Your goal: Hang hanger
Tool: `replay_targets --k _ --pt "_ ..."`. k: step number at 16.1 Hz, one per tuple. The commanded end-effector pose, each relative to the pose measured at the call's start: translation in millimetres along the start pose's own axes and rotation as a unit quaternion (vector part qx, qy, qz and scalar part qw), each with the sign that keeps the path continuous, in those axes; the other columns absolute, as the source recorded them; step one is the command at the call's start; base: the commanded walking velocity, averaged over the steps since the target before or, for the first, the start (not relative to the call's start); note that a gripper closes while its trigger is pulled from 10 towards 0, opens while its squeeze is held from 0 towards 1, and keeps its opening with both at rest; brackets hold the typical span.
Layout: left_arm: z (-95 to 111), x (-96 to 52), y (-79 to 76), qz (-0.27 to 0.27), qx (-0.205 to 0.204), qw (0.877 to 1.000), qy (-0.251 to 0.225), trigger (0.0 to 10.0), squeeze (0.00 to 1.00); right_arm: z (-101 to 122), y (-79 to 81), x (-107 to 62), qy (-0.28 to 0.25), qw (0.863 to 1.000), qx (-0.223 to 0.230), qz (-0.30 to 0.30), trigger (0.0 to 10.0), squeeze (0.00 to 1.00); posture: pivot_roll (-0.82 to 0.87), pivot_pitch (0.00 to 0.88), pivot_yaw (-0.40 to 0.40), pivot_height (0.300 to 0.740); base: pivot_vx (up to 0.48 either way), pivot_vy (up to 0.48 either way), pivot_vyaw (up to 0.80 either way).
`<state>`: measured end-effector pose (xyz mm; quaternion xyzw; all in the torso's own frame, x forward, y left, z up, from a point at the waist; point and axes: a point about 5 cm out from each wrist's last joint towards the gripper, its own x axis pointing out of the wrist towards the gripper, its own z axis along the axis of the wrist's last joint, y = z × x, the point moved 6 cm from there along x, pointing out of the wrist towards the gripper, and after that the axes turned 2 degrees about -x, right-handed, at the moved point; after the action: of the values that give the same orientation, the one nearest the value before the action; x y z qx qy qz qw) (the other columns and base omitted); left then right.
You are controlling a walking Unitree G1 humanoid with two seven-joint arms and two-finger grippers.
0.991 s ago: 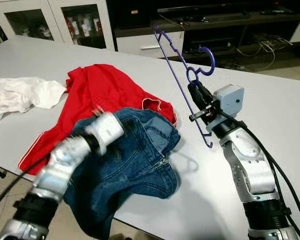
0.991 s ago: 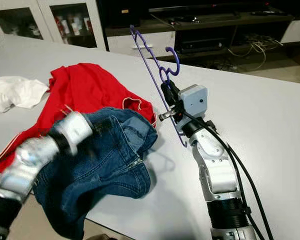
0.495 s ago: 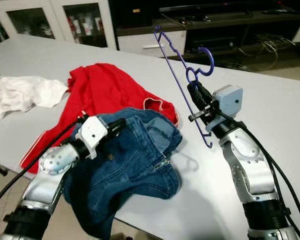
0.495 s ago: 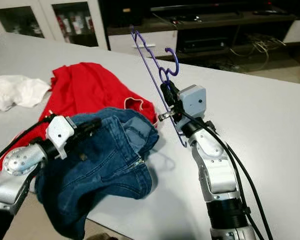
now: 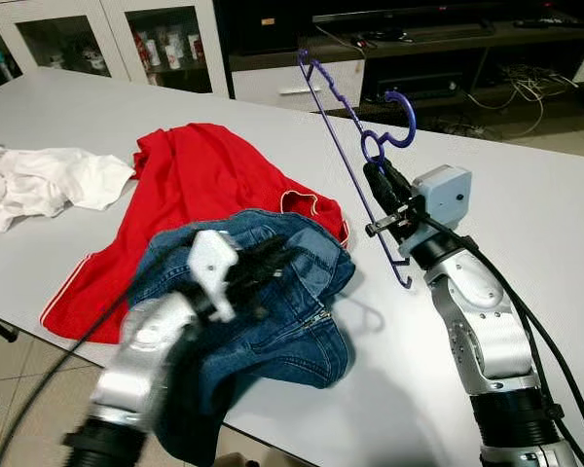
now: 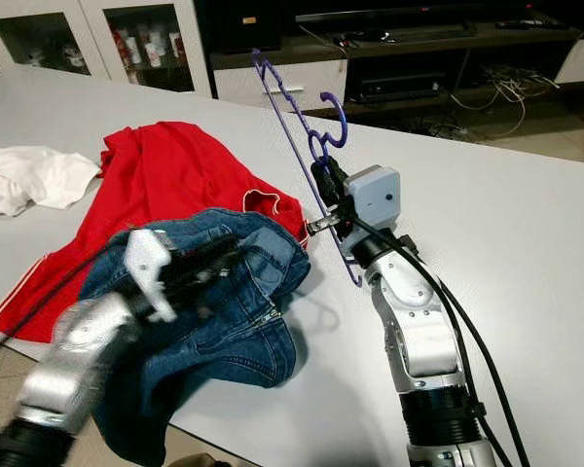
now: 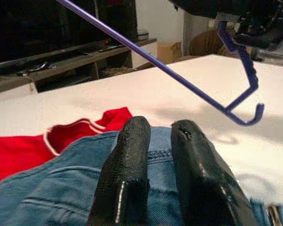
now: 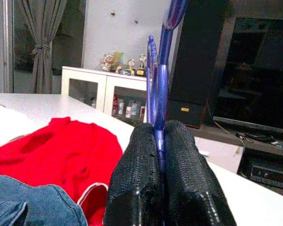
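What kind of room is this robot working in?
Probably a home living room: a white table strewn with clothes, glass-fronted white cabinets holding small items, and a dark media unit with cables behind it. The right gripper holds up a purple hanger.

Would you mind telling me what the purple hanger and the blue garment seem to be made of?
Purple hanger: probably plastic, judging by its thin, smooth, evenly coloured bars with moulded notches; coated wire is possible. Blue garment: denim, shown by its mottled blue weave, stitched seams and zip.
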<state>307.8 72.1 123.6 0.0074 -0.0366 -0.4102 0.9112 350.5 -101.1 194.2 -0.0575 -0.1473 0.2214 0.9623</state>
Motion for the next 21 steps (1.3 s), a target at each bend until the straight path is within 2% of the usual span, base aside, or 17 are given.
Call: replay_targets --k 1,2,3,5,6,10,11,12,14,15,16,17,19,20,21 --pt "-7 4.7 1.6 0.01 0.003 1.0 0.019 10.0 1.0 4 -0.6 2.8 -0.008 1.0 -0.004 -0.001 10.0 0.0 -0.07 0.0 0.075 0.74 0.0 0.0 0.0" --pt "-13 13.0 -5.8 0.0 -0.004 0.999 0.033 10.0 0.04 4 -0.6 3.3 -0.008 1.0 -0.005 -0.001 10.0 0.0 -0.07 0.0 0.075 0.74 0.0 0.0 0.0" --pt "-21 18.5 -12.8 -0.011 -0.007 0.998 0.058 10.0 0.0 5 -0.3 3.6 -0.009 1.0 -0.006 0.0 10.0 0.0 -0.07 0.0 0.075 0.74 0.0 0.0 0.0" --pt "-39 19.4 -10.5 0.002 0.016 0.994 0.111 10.0 0.0 4 -1.2 3.1 -0.008 1.0 -0.006 0.0 10.0 0.0 -0.07 0.0 0.073 0.74 0.0 0.0 0.0" --pt "-49 18.5 -4.2 0.031 0.028 0.989 0.14 10.0 0.0 4 -3.2 2.8 -0.008 1.0 -0.008 -0.003 10.0 0.0 -0.08 0.0 0.073 0.74 0.0 0.0 0.0" --pt "-55 23.8 -3.4 0.066 0.032 0.984 0.163 10.0 0.0 4 -2.9 2.5 -0.007 1.0 -0.009 -0.003 10.0 0.0 -0.08 0.0 0.071 0.74 0.0 0.0 0.0" --pt "-58 23.1 -5.8 0.065 0.02 0.984 0.167 10.0 1.0 4 -3.0 2.9 -0.007 1.0 -0.009 -0.003 10.0 0.0 -0.08 0.0 0.071 0.74 0.0 0.0 0.0" --pt "-65 19.3 -9.1 0.056 0.022 0.98 0.188 10.0 1.0 4 -3.5 3.2 -0.007 1.0 -0.009 -0.003 10.0 0.0 -0.08 0.0 0.071 0.74 0.0 0.0 0.0" --pt "-74 10.8 1.3 0.085 0.04 0.972 0.215 10.0 1.0 4 -4.2 2.6 -0.006 1.0 -0.009 -0.004 10.0 0.0 -0.08 0.0 0.07 0.74 0.0 0.0 0.0" --pt "-69 6.3 13.3 0.106 0.083 0.968 0.213 10.0 0.93 3 -3.9 2.2 -0.005 1.0 -0.01 -0.004 10.0 0.0 -0.07 0.0 0.068 0.74 0.0 0.0 0.0" --pt "-57 9.1 13.4 0.107 0.086 0.973 0.188 10.0 0.0 3 -3.6 2.5 -0.004 1.0 -0.01 -0.004 10.0 0.0 -0.07 0.0 0.066 0.74 0.0 0.0 0.0" --pt "-41 14.0 11.6 0.111 0.075 0.979 0.151 10.0 0.0 3 -3.2 3.1 -0.004 1.0 -0.011 -0.002 10.0 0.0 -0.07 0.0 0.065 0.74 0.0 0.0 0.0" --pt "-17 19.5 6.4 0.11 0.083 0.987 0.087 10.0 0.0 3 -3.7 3.8 -0.004 1.0 -0.011 -0.002 10.0 0.0 -0.07 0.0 0.062 0.74 0.0 0.0 0.0" --pt "-13 18.4 3.7 0.112 0.082 0.988 0.066 10.0 1.0 3 -3.8 4.1 -0.004 1.0 -0.012 -0.002 10.0 0.0 -0.07 0.0 0.062 0.74 0.0 0.0 0.0" --pt "-11 16.3 0.5 0.113 0.075 0.989 0.052 10.0 1.0 3 -4.1 4.1 -0.005 1.0 -0.012 -0.002 10.0 0.0 -0.07 0.0 0.059 0.74 0.0 0.0 0.0"
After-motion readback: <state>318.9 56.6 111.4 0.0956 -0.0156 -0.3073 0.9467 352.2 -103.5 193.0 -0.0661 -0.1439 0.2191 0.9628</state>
